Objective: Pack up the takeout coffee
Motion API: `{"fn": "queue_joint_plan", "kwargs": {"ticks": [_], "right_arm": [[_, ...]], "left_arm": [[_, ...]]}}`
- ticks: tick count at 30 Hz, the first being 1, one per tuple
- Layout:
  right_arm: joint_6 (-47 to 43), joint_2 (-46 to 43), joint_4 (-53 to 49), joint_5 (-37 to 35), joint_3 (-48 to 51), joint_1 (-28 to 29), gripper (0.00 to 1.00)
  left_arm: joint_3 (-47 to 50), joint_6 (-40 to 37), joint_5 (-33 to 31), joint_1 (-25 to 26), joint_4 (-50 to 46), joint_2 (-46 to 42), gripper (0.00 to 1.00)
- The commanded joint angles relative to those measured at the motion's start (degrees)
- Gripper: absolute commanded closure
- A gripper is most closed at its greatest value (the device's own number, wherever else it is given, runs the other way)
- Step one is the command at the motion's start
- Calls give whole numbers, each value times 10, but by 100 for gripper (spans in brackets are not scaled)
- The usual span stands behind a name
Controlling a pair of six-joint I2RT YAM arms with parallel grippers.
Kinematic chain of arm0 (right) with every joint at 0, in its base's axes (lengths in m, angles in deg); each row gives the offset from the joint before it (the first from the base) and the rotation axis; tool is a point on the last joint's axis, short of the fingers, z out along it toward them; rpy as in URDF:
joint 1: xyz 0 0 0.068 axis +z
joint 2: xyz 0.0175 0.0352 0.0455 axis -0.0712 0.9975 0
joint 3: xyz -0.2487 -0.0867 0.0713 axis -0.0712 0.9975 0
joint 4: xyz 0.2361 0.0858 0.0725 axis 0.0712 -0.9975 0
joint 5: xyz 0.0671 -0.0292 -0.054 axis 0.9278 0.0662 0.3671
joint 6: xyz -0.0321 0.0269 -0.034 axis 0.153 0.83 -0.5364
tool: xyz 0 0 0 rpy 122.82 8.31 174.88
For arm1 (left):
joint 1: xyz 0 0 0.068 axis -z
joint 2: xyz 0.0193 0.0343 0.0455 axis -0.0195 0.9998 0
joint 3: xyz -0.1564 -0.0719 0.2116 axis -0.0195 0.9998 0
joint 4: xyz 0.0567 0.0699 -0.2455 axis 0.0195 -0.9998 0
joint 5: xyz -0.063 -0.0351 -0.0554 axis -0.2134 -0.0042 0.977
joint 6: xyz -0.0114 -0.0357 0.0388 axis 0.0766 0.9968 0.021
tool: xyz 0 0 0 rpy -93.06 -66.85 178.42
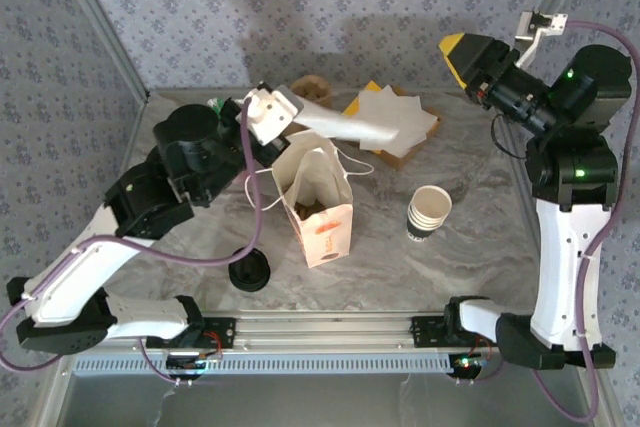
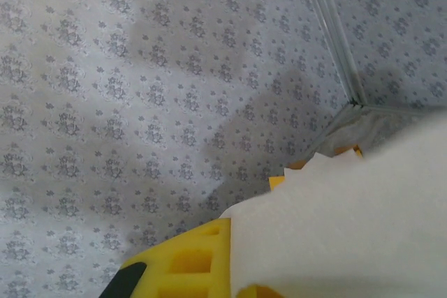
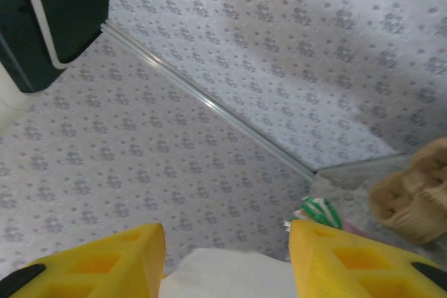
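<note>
Seen from above, the left end effector (image 1: 303, 119) is closed on a white napkin (image 1: 360, 129). It holds the napkin in the air just above and behind the open paper bag (image 1: 325, 222), which stands upright in the middle of the table (image 1: 480, 277). The napkin looks meant for the bag. A brown shape (image 1: 315, 209) low in the bag's mouth may be the takeout coffee; I cannot tell for certain. A stack of lidless cups (image 1: 429, 212) and some black lids (image 1: 249, 272) flank the bag. The right end effector (image 1: 460, 53) is high at the back right, on the move.

In the left wrist view, one yellow finger (image 2: 185, 266) presses against the napkin (image 2: 349, 228), which hides the other finger.

In the right wrist view, the right end effector (image 3: 227, 259) is half open and holds nothing.
</note>
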Motion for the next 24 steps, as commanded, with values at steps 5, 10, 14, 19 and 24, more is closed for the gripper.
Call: {"fn": "queue_joint_plan", "kwargs": {"ticks": [5, 10, 14, 19, 24], "right_arm": [[-107, 66, 23, 76, 68, -11, 51], [-170, 60, 18, 111, 114, 69, 51], [-246, 48, -23, 127, 139, 126, 51], [-263, 17, 42, 171, 178, 178, 38], [-364, 7, 31, 158, 175, 235, 17]], "left_arm": [[-39, 21, 51, -10, -59, 1, 100], [-56, 52, 63, -14, -59, 14, 100], [-56, 76, 82, -25, -43, 14, 100], [-62, 98, 112, -40, -42, 22, 100], [-81, 143, 156, -65, -41, 35, 100]]}}
